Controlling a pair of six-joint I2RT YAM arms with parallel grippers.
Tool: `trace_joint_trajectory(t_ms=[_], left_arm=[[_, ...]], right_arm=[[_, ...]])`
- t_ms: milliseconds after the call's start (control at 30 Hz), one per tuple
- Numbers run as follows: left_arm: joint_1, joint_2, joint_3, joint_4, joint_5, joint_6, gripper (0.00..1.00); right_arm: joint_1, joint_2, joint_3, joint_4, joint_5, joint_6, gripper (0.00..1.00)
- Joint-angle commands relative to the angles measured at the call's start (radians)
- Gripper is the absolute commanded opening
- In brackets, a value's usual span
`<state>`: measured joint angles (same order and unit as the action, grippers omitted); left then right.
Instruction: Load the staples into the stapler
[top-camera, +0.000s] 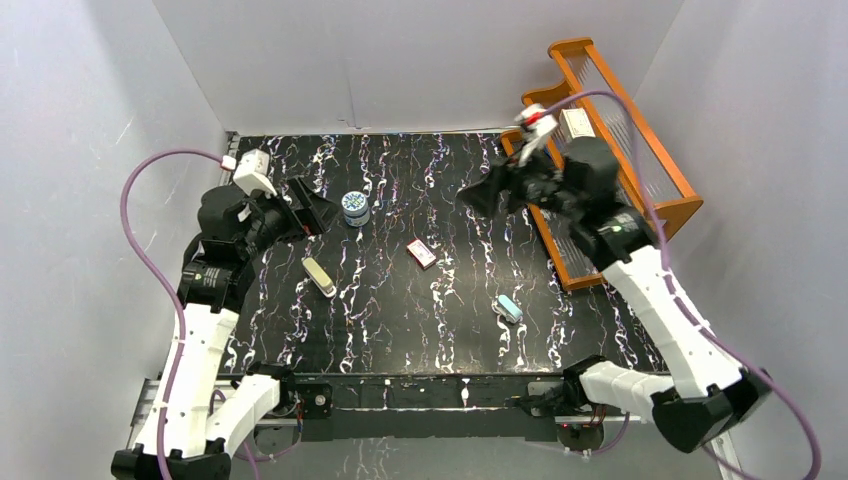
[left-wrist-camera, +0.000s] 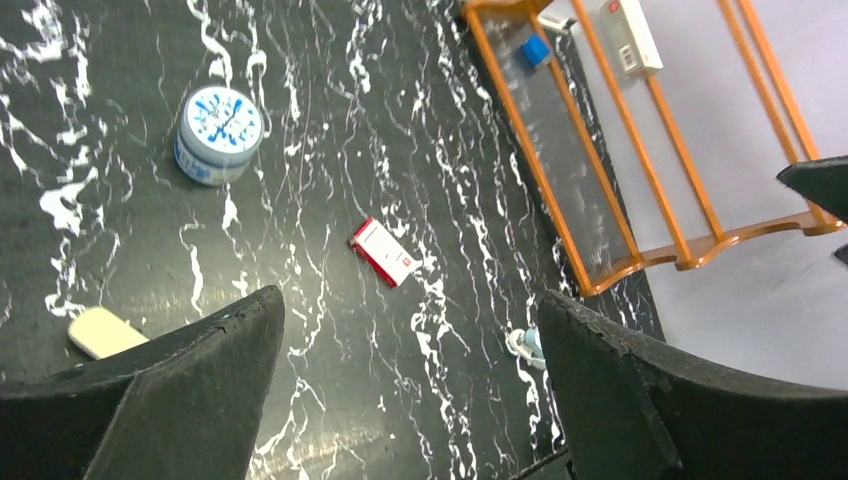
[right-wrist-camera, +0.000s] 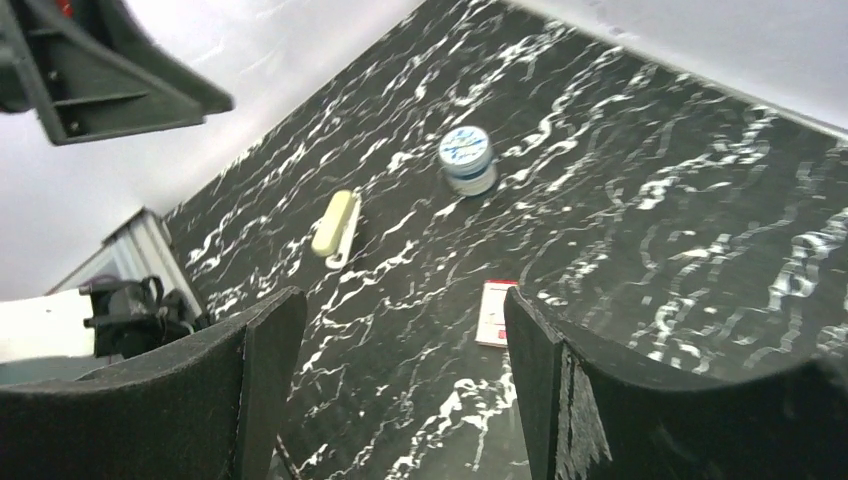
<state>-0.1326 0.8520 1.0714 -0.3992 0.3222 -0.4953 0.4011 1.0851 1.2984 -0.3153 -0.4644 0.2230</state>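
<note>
The cream-beige stapler (top-camera: 318, 276) lies closed on the black marbled table at centre left; it also shows in the left wrist view (left-wrist-camera: 100, 331) and right wrist view (right-wrist-camera: 335, 226). The small red-and-white staple box (top-camera: 421, 253) lies closed near the table's middle, and shows in the left wrist view (left-wrist-camera: 384, 251) and right wrist view (right-wrist-camera: 495, 313). No loose staple strips show. My left gripper (top-camera: 312, 206) is open and empty, raised at the back left. My right gripper (top-camera: 482, 195) is open and empty, raised at the back right. Both are well apart from the stapler and box.
A round blue-and-white tin (top-camera: 355, 208) stands at the back. A light blue stapler (top-camera: 509, 308) lies at the front right. An orange wooden rack (top-camera: 620, 150) holding a white box (top-camera: 574, 123) stands along the right edge. White walls enclose the table.
</note>
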Motion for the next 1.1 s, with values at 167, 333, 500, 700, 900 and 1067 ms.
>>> trace_joint_trajectory(t_ms=[167,333,500,700,900,1067], left_arm=[[0.008,0.028,-0.114,-0.004,0.063,-0.029,0.93],[0.008,0.049,-0.177,-0.002,0.143,-0.038,0.88],[0.008,0.11,-0.191,-0.007,0.26,-0.048,0.93],[0.008,0.165,-0.205,-0.009,0.267,-0.074,0.94],[0.008,0.191,-0.212,-0.006,0.251,-0.096,0.94],[0.008,0.199,-0.234,0.028,0.276,-0.114,0.94]], right_arm=[[0.394,0.274,0.023,-0.02,0.529,-0.04,0.91],[0.423,0.505,0.08,-0.132,0.649,0.014,0.91],[0.426,0.627,0.053,-0.077,0.637,0.023,0.87],[0.426,0.746,0.081,-0.056,0.602,-0.018,0.84],[0.429,0.858,0.138,-0.077,0.612,-0.04,0.78],[0.429,0.915,0.179,-0.087,0.637,-0.058,0.74]])
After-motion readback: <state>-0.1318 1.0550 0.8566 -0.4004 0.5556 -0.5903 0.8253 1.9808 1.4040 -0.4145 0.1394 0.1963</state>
